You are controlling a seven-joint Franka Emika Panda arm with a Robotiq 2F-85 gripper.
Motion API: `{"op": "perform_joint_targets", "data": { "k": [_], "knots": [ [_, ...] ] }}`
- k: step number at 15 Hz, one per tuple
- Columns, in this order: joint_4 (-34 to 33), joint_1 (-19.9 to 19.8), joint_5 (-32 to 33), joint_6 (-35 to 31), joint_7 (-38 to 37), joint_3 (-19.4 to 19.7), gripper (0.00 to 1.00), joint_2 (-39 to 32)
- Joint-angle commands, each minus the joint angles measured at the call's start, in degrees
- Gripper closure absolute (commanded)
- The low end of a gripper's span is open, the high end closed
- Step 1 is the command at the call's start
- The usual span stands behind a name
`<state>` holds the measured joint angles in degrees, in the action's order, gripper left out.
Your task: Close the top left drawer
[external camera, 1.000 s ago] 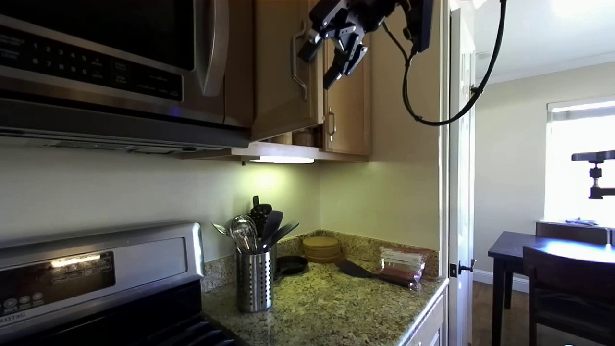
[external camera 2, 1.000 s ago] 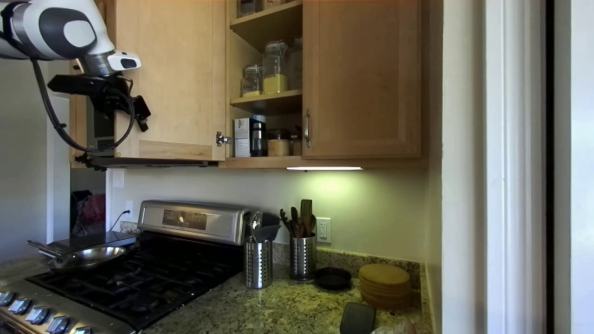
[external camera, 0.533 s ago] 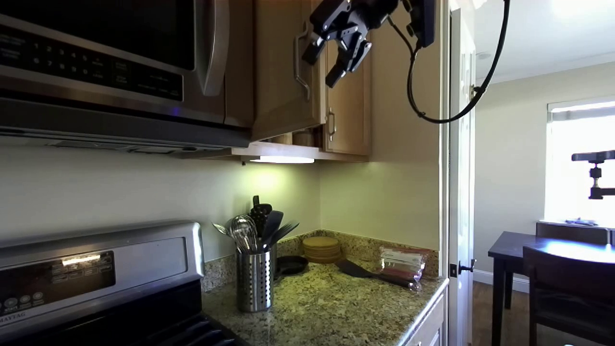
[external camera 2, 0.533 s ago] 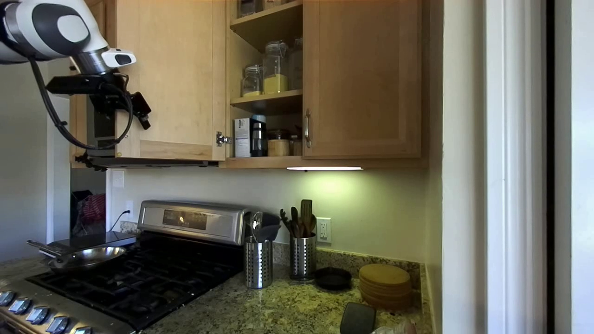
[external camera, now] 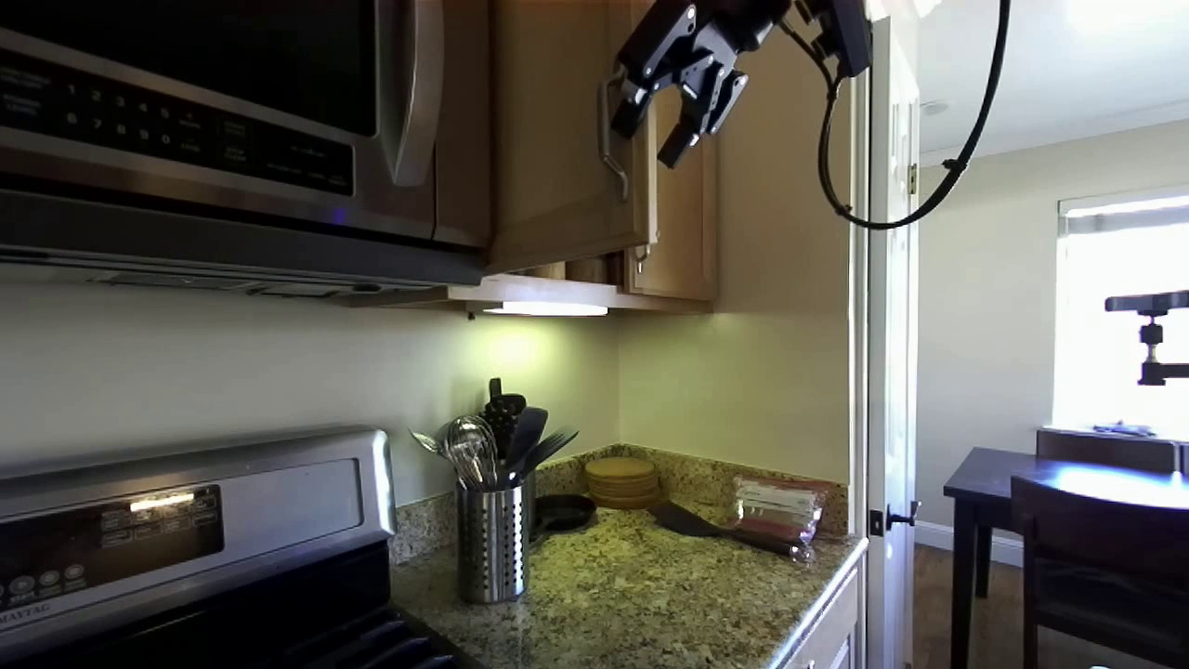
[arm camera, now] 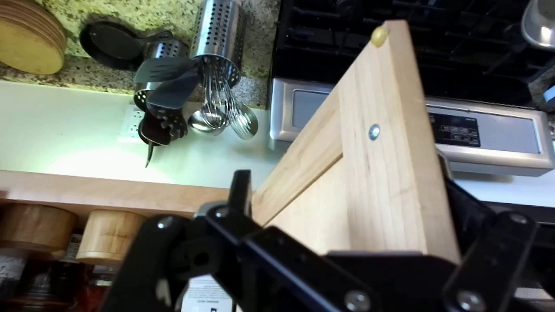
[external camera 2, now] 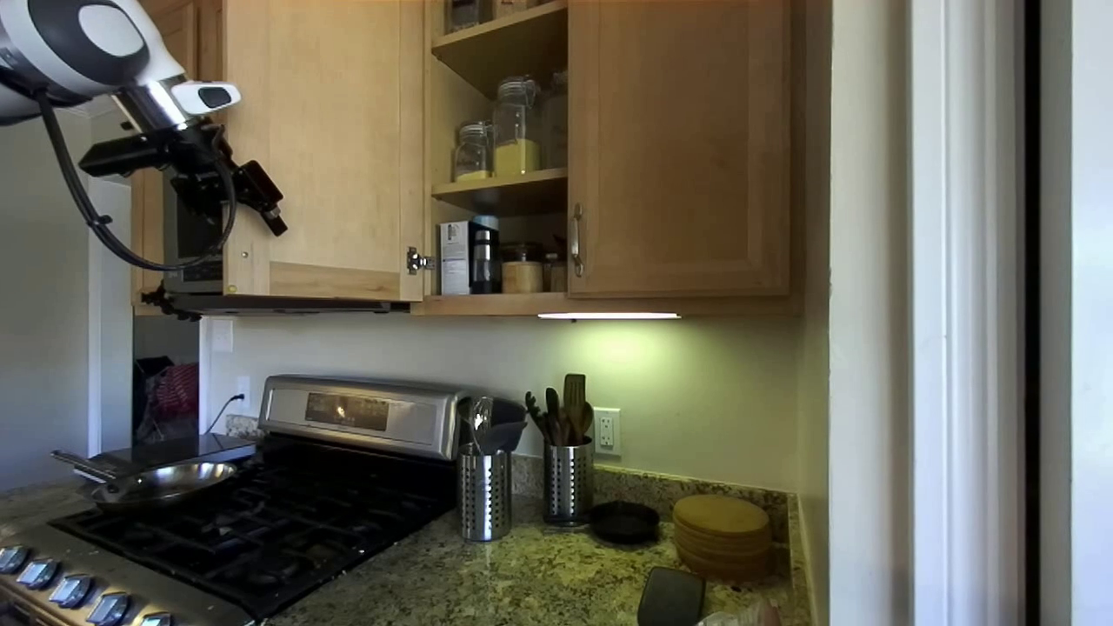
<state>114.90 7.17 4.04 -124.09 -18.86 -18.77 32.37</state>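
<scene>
The top left drawer is a tall light-brown cabinet door, standing open in both exterior views [external camera: 557, 139] [external camera 2: 335, 148]. Its silver bar handle [external camera: 607, 139] is on the outer face. In the wrist view the door [arm camera: 381, 173] rises between my fingers, its free edge facing up the picture. My gripper [external camera: 650, 137] is open and straddles the door's free edge. One finger is at the outer face by the handle, the other on the inner side. In an exterior view the gripper [external camera 2: 274, 213] is in front of the inner face. Whether the fingers touch the door, I cannot tell.
A steel microwave [external camera: 186, 111] is beside the hinge side. Open shelves with jars [external camera 2: 516, 130] lie behind the door, next to a shut cabinet door [external camera 2: 678, 148]. Below are the stove [external camera 2: 287, 513], utensil holders [external camera 2: 484, 496] and cork mats [external camera 2: 720, 530].
The door's free edge has swung to the right in both exterior views. My gripper has moved along with it, its arm tilting more; the fingers stay open around the edge.
</scene>
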Motion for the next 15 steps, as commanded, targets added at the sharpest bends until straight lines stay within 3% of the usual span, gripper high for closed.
{"op": "perform_joint_targets", "data": {
  "k": [1,11,15],
  "knots": [
    [2.9,-3.9,3.4,0.9,-0.2,2.4,0.00,1.1],
    [3.7,-7.7,5.9,5.2,-0.1,3.7,0.00,2.1],
    [2.2,-3.9,1.7,10.4,7.8,7.5,0.00,2.2]
  ]
}}
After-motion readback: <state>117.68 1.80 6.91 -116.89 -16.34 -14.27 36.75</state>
